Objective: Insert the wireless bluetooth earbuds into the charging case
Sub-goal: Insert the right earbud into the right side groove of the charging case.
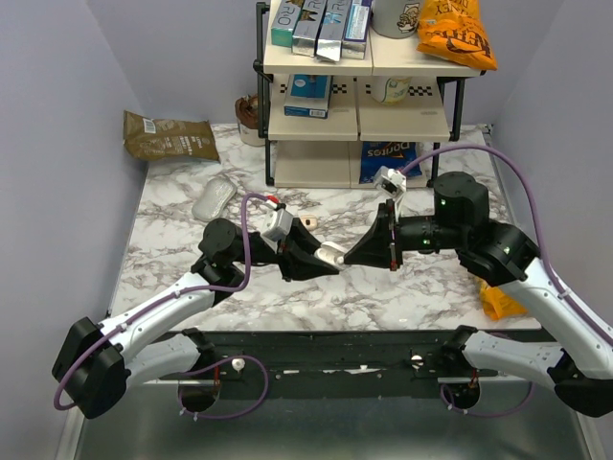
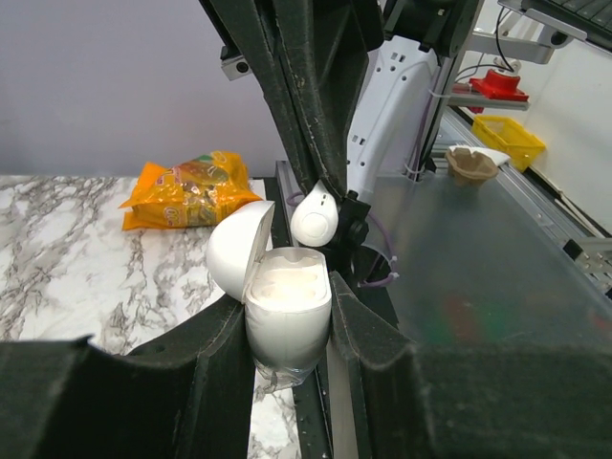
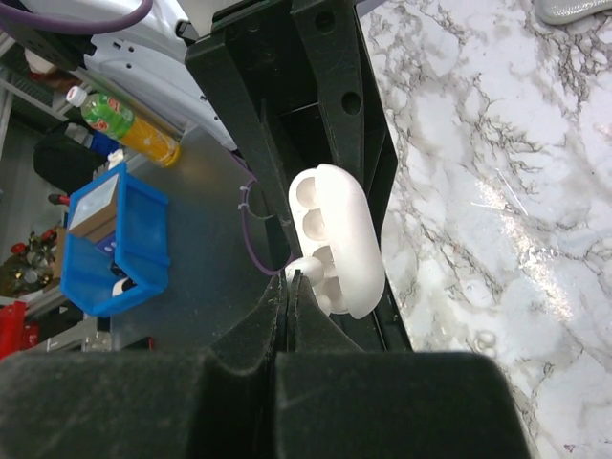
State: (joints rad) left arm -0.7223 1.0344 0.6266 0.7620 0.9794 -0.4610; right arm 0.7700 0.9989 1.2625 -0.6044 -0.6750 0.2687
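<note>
The case (image 2: pixel 287 311) is held up over the middle of the table (image 1: pixel 431 287), clamped between the fingers (image 2: pixel 215 354) of the left gripper (image 1: pixel 319 261). Its lid (image 2: pixel 237 251) is swung open to the left in the left wrist view. The lower half of the body is seen between the dark fingers.

In the right wrist view, rounded wells are seen in the open case. What sits in them cannot be made out.

The right gripper (image 3: pixel 289 287) is met tip to tip with the left. Its fingers are pressed together on an earbud (image 2: pixel 316 218), a small white rounded piece with a dark dot. In the left wrist view the earbud is seen just above the case's open mouth, close beside the lid's edge. Whether it touches the case cannot be told.

In the right wrist view only a sliver of white is shown at the fingertips, and the rest is blocked by the fingers. From above the earbud can just be picked out. There it shows between the black tips and the pale case.

A pale, flat plastic box is seen on the left of the table. An orange bag (image 1: pixel 498 303) at the right edge is half covered by the right arm. A shelf (image 1: pixel 354 125) at the back is cut off by the top edge.
</note>
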